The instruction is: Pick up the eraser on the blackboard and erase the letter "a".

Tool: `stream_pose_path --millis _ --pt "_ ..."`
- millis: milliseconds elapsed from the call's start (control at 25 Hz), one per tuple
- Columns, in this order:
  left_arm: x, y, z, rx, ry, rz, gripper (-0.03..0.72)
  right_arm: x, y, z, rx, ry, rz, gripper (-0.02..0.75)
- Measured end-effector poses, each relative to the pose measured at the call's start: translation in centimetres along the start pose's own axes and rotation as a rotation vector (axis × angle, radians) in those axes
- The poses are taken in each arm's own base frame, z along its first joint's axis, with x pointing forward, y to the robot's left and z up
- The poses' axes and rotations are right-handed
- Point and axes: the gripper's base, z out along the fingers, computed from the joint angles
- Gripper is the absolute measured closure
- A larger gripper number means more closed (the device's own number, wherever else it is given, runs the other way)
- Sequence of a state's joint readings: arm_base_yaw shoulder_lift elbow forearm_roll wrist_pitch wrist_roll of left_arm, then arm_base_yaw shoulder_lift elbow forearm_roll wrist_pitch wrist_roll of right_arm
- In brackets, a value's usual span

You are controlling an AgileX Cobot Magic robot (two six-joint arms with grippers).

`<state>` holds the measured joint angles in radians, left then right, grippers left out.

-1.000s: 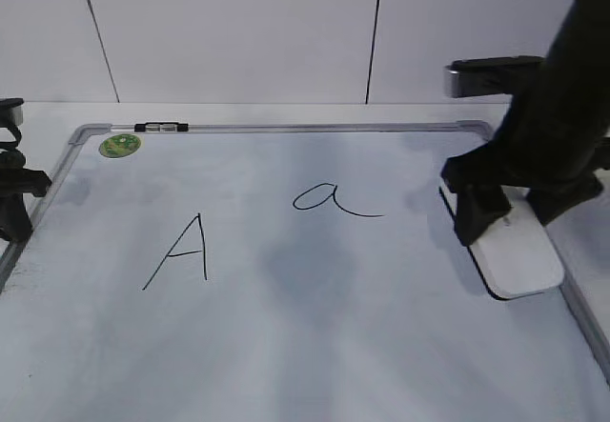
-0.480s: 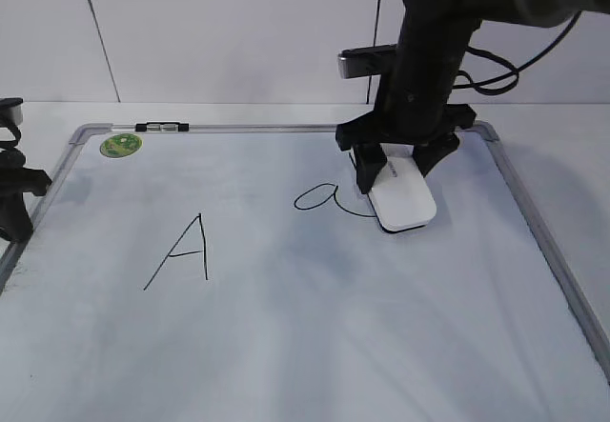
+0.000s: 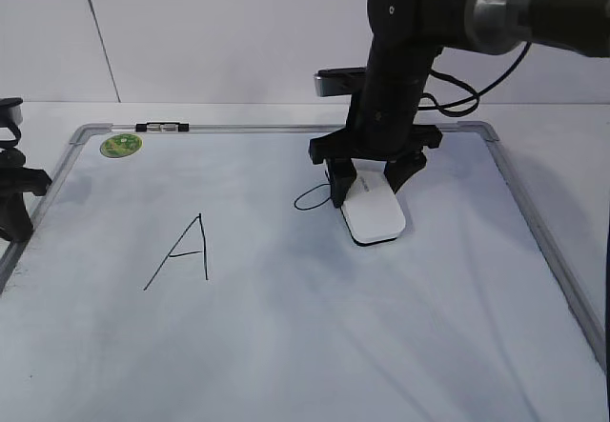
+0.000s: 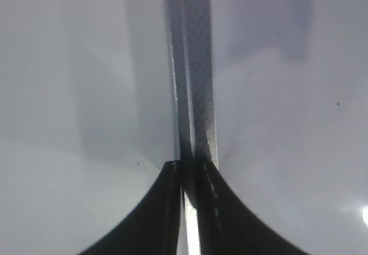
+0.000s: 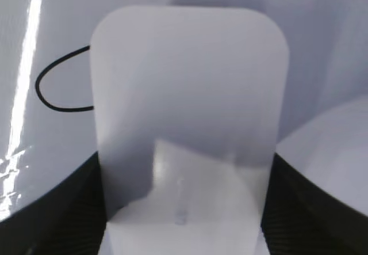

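the right gripper (image 3: 367,186) is clamped on the eraser (image 3: 373,211), which lies on the blackboard (image 3: 286,346) over the right part of the letter "a" (image 3: 313,197). the left gripper (image 4: 184,171) has its fingers pressed together over the board's frame (image 4: 194,65).

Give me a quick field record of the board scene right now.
right gripper: shut on the eraser
eraser: flat on the blackboard, covering the right part of the letter "a"
letter "a": left loop visible
uppercase "A": intact
left gripper: shut, above the board's frame
green sticker: far left corner
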<state>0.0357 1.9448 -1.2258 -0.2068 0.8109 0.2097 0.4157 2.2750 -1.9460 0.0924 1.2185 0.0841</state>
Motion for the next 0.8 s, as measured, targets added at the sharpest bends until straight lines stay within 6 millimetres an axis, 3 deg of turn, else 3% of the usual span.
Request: stream_pose_path --millis 520,800 --pt "0.0 0.0 0.0 0.001 0.000 -0.002 0.634 -0.7 0.5 1.1 0.010 0.028 -0.013 0.169" --pt "0.0 0.0 0.0 0.002 0.001 -0.002 0.635 -0.4 4.0 1.5 0.023 0.014 -0.099 0.170"
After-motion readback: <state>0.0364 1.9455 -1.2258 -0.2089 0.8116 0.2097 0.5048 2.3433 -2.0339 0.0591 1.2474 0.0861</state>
